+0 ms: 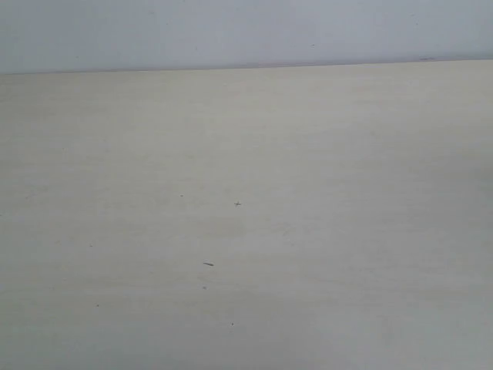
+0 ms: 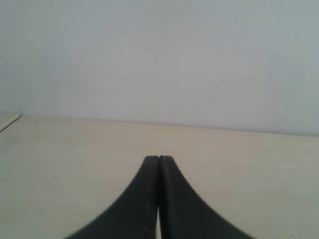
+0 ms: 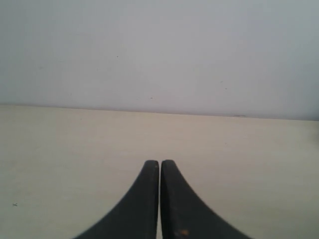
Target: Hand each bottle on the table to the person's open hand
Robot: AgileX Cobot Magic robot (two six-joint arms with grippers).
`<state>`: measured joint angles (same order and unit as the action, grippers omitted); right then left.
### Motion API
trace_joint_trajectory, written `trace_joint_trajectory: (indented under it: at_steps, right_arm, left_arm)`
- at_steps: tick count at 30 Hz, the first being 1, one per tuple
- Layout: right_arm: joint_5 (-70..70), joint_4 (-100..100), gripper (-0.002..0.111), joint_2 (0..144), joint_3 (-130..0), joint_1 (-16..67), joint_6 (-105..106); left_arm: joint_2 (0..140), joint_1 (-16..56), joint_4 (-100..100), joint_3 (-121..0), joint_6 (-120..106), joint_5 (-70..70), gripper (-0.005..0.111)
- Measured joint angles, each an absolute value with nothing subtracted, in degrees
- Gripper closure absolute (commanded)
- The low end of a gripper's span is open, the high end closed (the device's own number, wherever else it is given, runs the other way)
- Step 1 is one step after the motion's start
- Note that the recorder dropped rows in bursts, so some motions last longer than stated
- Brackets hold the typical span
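Note:
The pale beige wood-grain table [image 1: 246, 216] fills the exterior view and carries only a few tiny dark specks. No bottle shows in any view, and the person's open hand is out of view too. Neither arm appears in the exterior view. In the left wrist view my left gripper [image 2: 159, 158] is shut, its black fingers pressed together over bare table [image 2: 75, 164] with nothing between them. In the right wrist view my right gripper [image 3: 160, 163] is likewise shut and empty above the table [image 3: 75, 159].
A plain pale grey-blue wall [image 1: 246, 31] rises behind the table's far edge. The table's corner edge [image 2: 10, 122] shows in the left wrist view.

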<state>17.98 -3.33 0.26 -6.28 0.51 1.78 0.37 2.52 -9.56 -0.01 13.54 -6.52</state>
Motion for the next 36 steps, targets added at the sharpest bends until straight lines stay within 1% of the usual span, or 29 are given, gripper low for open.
trace_joint_trajectory:
  at_steps: [3,7,12,14,19,36]
  right_arm:
    - [17.98,-3.33,0.106,0.26,-6.28,-0.7,1.78]
    - [16.94,-2.97,0.106,0.26,-6.13,-6.76,1.91]
    - [5.28,-2.97,0.106,0.26,-1.02,-13.28,3.5]
    - [4.91,-2.74,0.106,0.26,-0.29,-14.74,4.24]
    - [7.54,-1.96,0.106,0.26,-0.31,-15.12,4.92]
    - [9.19,-1.85,0.106,0.26,-0.31,-15.11,4.81]
  left_arm:
    - [0.37,2.52,-9.56,-0.01,13.54,-6.52,0.106]
    - [0.37,2.52,-9.56,-0.01,13.54,-6.52,0.106]
    - [0.37,2.52,-9.56,-0.01,13.54,-6.52,0.106]
    - [0.37,2.52,-9.56,-0.01,13.54,-6.52,0.106]
    - [0.37,2.62,-9.56,-0.01,13.54,-6.52,0.106]
    - [0.37,2.62,-9.56,-0.01,13.54,-6.52,0.106]
